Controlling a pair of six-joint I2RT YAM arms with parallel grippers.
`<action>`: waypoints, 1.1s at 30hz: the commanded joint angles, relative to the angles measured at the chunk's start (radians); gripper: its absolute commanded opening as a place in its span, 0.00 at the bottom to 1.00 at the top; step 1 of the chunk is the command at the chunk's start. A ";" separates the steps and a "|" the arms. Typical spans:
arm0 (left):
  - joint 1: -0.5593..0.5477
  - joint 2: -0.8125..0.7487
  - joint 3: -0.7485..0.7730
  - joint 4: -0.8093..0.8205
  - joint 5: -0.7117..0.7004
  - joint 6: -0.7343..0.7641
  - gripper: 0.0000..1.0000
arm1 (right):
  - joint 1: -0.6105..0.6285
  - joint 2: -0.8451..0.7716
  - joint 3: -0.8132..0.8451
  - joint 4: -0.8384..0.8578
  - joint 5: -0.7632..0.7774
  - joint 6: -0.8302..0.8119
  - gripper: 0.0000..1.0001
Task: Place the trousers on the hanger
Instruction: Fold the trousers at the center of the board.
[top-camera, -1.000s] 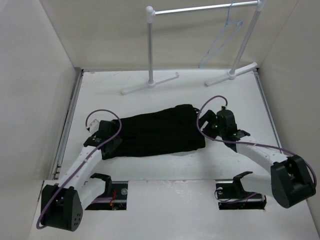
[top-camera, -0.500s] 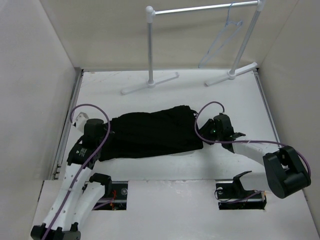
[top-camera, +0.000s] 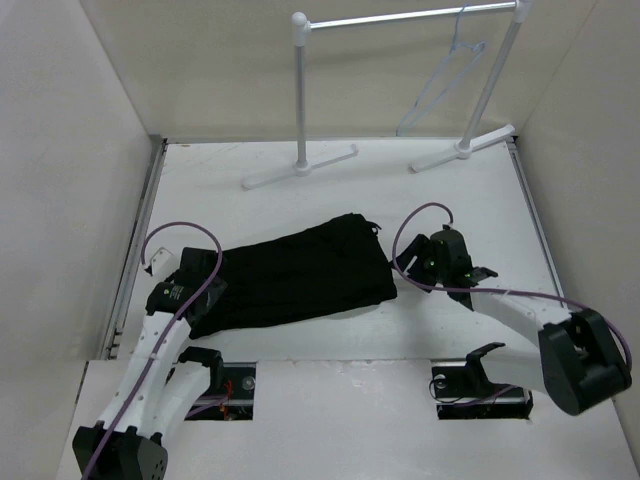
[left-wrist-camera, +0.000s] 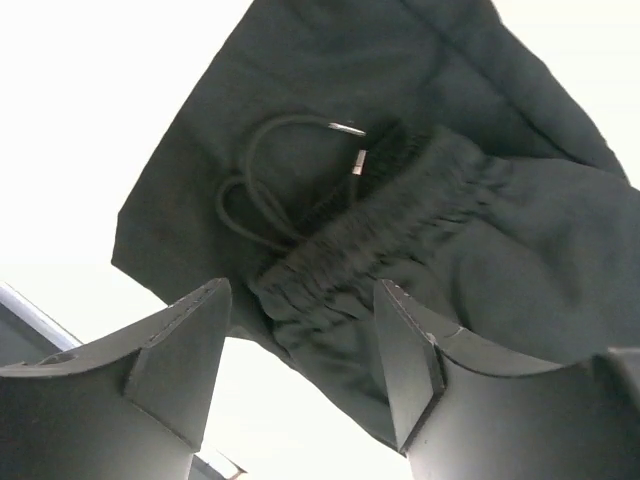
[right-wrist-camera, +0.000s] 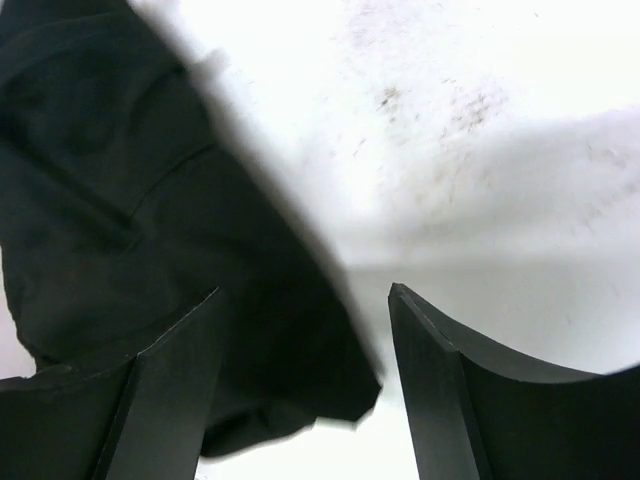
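The left end effector (left-wrist-camera: 300, 300) is seen parted over the drawstring waistband at the lower left of the overhead frame, nothing clamped, and the right end effector (right-wrist-camera: 305, 300) is likewise spread above the cloth's opposite edge at centre right, empty. The trousers (top-camera: 295, 275) are laid flat across the desk (top-camera: 450, 195) between the two, presumably so both ends can be lifted together, while the hanger (top-camera: 445, 85) is left dangling from the rack (top-camera: 300, 100) at upper right, well apart.

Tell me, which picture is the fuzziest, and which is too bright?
Right wrist view: the trousers have a smeared, fuzzy edge. Left wrist view: the drawstring is sharp, but the table glares pure white. Top view: clear and evenly lit.
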 joint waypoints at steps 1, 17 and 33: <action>-0.037 -0.062 0.134 0.000 -0.049 0.000 0.58 | 0.025 -0.138 0.011 -0.126 0.066 -0.055 0.72; -0.587 1.031 0.956 0.377 0.251 0.172 0.52 | 0.220 -0.254 0.120 -0.325 0.078 -0.137 0.63; -0.528 1.403 1.133 0.491 0.299 0.161 0.46 | 0.151 -0.129 -0.050 -0.176 0.081 -0.112 0.12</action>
